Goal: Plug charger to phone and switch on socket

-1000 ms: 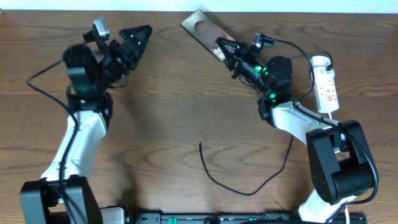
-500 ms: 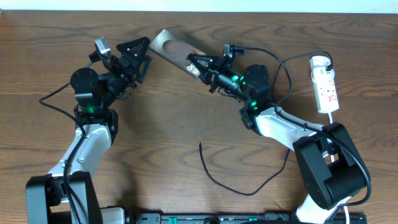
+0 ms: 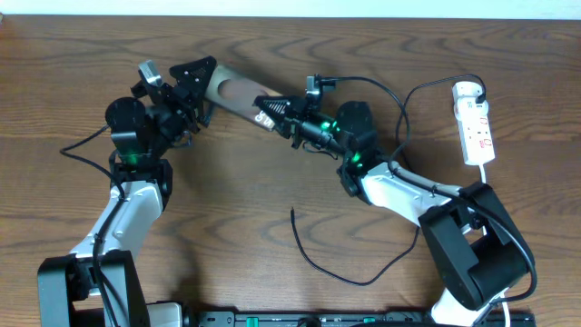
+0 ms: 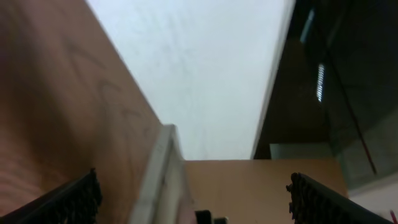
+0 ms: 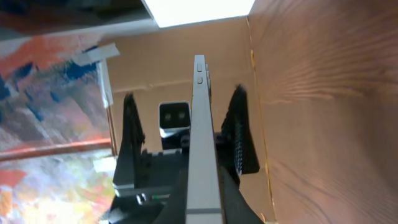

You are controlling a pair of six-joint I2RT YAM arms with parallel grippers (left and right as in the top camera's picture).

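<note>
Your right gripper (image 3: 269, 107) was pressed together on the near end of the phone (image 3: 234, 91), pinching it across its thin body and, as far as I could judge, holding it clear of the table (image 3: 272, 173). Over the last second you had swung that arm left along the far side of the table, carrying the phone with it, while your left gripper (image 3: 203, 82) came in to meet it. That left gripper was spread wide and held nothing.

In the right wrist view the phone ran straight out from your pincer. Its far end stood between the left arm's two black fingers (image 5: 239, 137), one on each side, neither clearly touching. The left wrist view agreed: the phone's edge sat between the open tips, nearer one than the other.

To me that read as a handover or a two-handed brace to steady the phone for the plug; no plugging had been done yet. The charger (image 3: 320, 262) lay slack on the table, well apart from both grippers, its tip toward the middle and nothing holding it. The socket (image 3: 476, 123) lay near the right edge, behind your right arm, untouched. I couldn't tell the state of its switch.
</note>
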